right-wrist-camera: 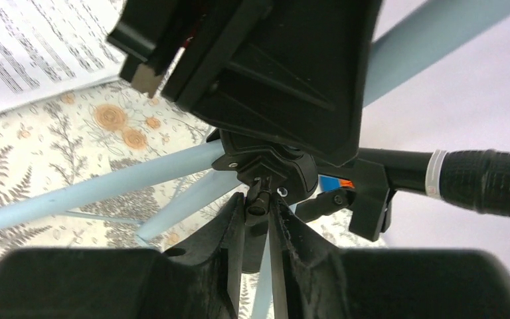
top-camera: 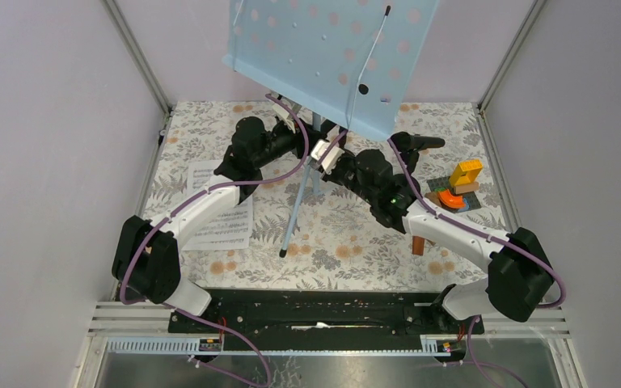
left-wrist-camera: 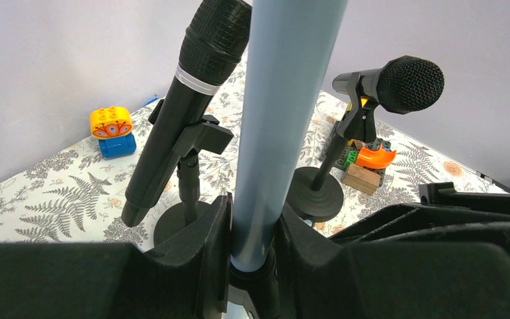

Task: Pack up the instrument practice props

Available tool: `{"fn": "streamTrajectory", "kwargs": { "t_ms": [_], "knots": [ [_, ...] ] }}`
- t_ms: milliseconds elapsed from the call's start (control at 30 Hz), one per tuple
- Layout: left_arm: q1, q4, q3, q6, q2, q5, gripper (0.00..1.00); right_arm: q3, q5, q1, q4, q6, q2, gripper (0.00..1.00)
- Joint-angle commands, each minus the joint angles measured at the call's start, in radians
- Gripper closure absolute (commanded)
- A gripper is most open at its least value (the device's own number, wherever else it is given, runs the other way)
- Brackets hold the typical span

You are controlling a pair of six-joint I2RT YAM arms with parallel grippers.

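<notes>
Beneath music desk [top-camera: 323, 48], wrist views only: left claw [left-wrist-camera: 254, 229] pinches tripod pole [left-wrist-camera: 279, 100]; right claw [right-wrist-camera: 257, 212], hub screw [right-wrist-camera: 259, 196].

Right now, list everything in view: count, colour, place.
music desk: one, light blue, perforated, atop the tripod
tripod: one, blue-grey, table's middle
microphones: two, black, in round-based holders beyond the tripod
sheet music: white pages, table's left, partly under left arm
toy blocks: several, mixed colours, table's right; a yellow-and-blue one by a wall
floral cloth: one, covering table
left pincer: black, shut on tripod
right pincer: black, shut on hub knob
</notes>
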State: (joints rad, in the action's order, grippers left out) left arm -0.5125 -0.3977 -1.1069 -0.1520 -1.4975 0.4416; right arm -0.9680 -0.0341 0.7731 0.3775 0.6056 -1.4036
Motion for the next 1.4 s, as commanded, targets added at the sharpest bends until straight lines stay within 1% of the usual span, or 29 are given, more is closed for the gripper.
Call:
{"fn": "streamTrajectory", "kwargs": {
  "t_ms": [0,133,300,433,533,600,667,700,733,767,800,833,933,1033,1167,1267,1333,1367],
  "knots": [
    [-0.031,0.058,-0.018,-0.074,-0.012,0.052,1.0,0.005,0.128,0.052,-0.063,0.193,-0.024,1.0],
    [-0.021,0.056,-0.021,-0.088,-0.027,0.058,1.0,0.067,0.093,0.057,0.001,0.273,-0.005,1.0],
    [-0.011,0.055,-0.025,-0.096,-0.048,0.067,1.0,0.091,0.003,0.069,0.053,0.398,-0.004,1.0],
    [-0.011,0.057,-0.023,-0.094,-0.053,0.064,1.0,0.101,-0.055,0.085,0.062,0.543,-0.006,1.0],
    [-0.009,0.059,-0.022,-0.095,-0.057,0.063,1.0,0.121,-0.102,0.09,0.099,0.654,-0.003,1.0],
    [-0.009,0.059,-0.025,-0.095,-0.058,0.065,1.0,0.133,-0.133,0.089,0.134,0.683,0.001,1.0],
    [-0.006,0.06,-0.027,-0.098,-0.058,0.067,1.0,0.148,-0.158,0.092,0.203,0.676,0.005,1.0],
    [-0.005,0.062,-0.028,-0.098,-0.059,0.068,1.0,0.162,-0.174,0.093,0.27,0.635,0.01,0.97],
    [-0.004,0.064,-0.029,-0.098,-0.058,0.069,1.0,0.175,-0.208,0.095,0.343,0.579,0.02,0.88],
    [0.0,0.069,-0.031,-0.098,-0.059,0.069,1.0,0.186,-0.236,0.099,0.391,0.505,0.037,0.76],
    [0.003,0.071,-0.035,-0.099,-0.06,0.072,1.0,0.188,-0.257,0.099,0.402,0.426,0.058,0.63],
    [0.006,0.071,-0.037,-0.1,-0.061,0.075,1.0,0.188,-0.277,0.1,0.389,0.346,0.085,0.53],
    [0.02,0.064,-0.035,-0.113,-0.061,0.08,1.0,0.214,-0.297,0.099,0.327,0.125,0.174,0.41],
    [0.025,0.059,-0.031,-0.111,-0.06,0.08,1.0,0.273,-0.303,0.099,0.305,-0.126,0.283,0.37],
    [0.025,0.062,-0.03,-0.101,-0.056,0.071,1.0,0.327,-0.4,0.099,0.255,-0.533,0.375,0.36],
    [0.025,0.061,-0.029,-0.103,-0.054,0.073,1.0,0.326,-0.482,0.099,0.18,-0.879,0.375,0.38],
    [0.025,0.059,-0.029,-0.104,-0.053,0.079,1.0,0.284,-0.521,0.099,0.058,-1.114,0.34,0.39],
    [0.025,0.059,-0.03,-0.105,-0.052,0.08,1.0,0.255,-0.522,0.098,-0.002,-1.197,0.316,0.39]
  ]
}}
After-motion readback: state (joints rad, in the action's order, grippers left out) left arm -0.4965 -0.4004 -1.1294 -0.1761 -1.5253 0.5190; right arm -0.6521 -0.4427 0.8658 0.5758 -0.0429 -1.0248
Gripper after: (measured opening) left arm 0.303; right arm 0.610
